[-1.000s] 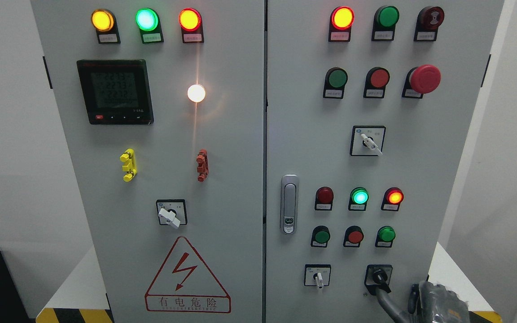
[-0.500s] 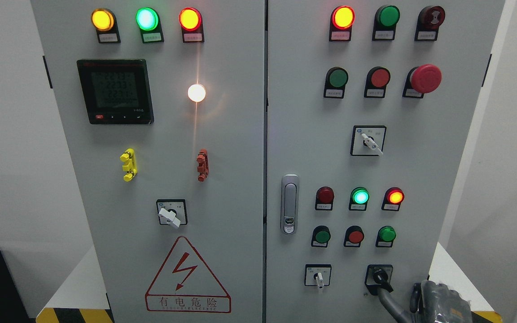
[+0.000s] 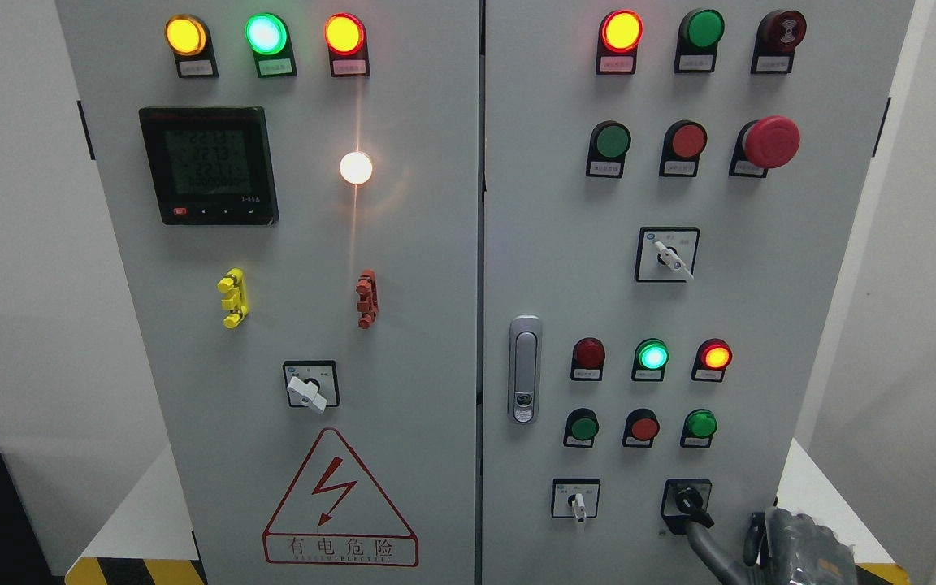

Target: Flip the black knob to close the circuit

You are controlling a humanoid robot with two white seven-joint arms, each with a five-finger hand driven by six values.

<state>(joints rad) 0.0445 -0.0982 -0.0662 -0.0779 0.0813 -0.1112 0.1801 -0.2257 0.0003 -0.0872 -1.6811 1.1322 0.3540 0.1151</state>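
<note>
We reached in from the lower right with our right hand, its grey, faintly glossy covering creased over the knuckles. One long, smooth grey finger stretched up and to the left, and its tip touched the black knob; the other fingers sat bunched low at the frame's bottom edge, too cut off for us to tell how tightly they curled. We would call it pressing against the knob and not clasping it.

The black knob, a stubby bar on a square black plate, stood right at that fingertip on the flat, matt grey cabinet. Its handle slanted down to the right. Left of the finger sat a small white switch on a similar plate. Above the fingers were three round push buttons, the nearest one green, and over them three domed lamps, of which the lit red lamp glowed closest. Farther left of the hand rose a slim metal door latch.

Against half a second earlier, the knob's handle looked turned slightly farther, and our hand had crept a little to the right
</note>
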